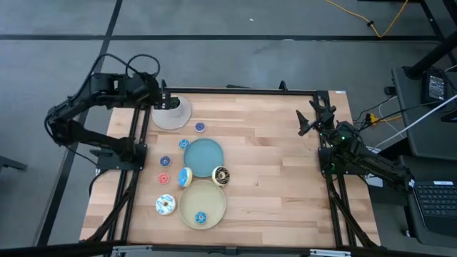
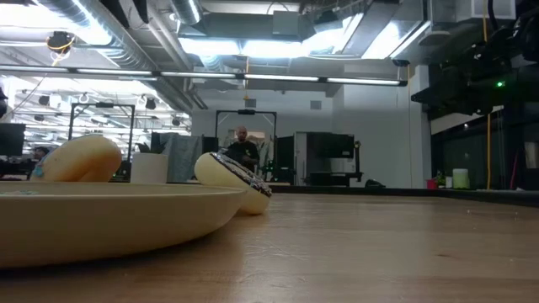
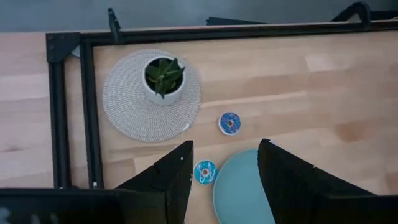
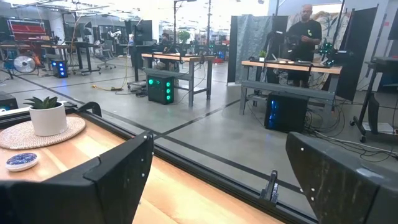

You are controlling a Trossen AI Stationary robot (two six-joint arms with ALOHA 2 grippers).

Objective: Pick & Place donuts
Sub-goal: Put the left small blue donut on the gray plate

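big open workshop behind all this, benches and monitors, and a person standing at a desk way back. up front is a wooden worktop [image 1: 271, 164] with a black frame round it

progress check on the donuts: by my read barely started. only one small blue donut [image 1: 201, 217] is actually sitting on the beige plate [image 1: 211, 198]. the blue plate [image 1: 203, 155] looks empty. everything else is on bare wood or leaning on a rim:
- chocolate donut [image 1: 221, 175] just between the two plates, touching or nearly
- blue-and-orange donut [image 1: 186, 176] propped by the edge of the blue plate
- white sprinkled donut [image 1: 166, 205] just beside the beige plate
- tiny red donut [image 1: 163, 178] and a tiny blue one [image 1: 166, 162] to the side of the plates
- two more little blue ones near the plant, one [image 3: 229, 123] out on the wood, one [image 3: 204, 172] right by the blue plate rim

so about seven left to move, if the plates are the target (can't tell which plate)

left gripper [image 3: 224, 171] hangs high over the far corner by the potted plant [image 3: 164, 79] on its woven mat [image 3: 127, 109], fingers spread, holding nothing. that little blue one by the rim sits right between them in the wrist view, so i'd guess it's next

right gripper [image 4: 217, 180] is parked at the far right edge, fingers wide apart, empty
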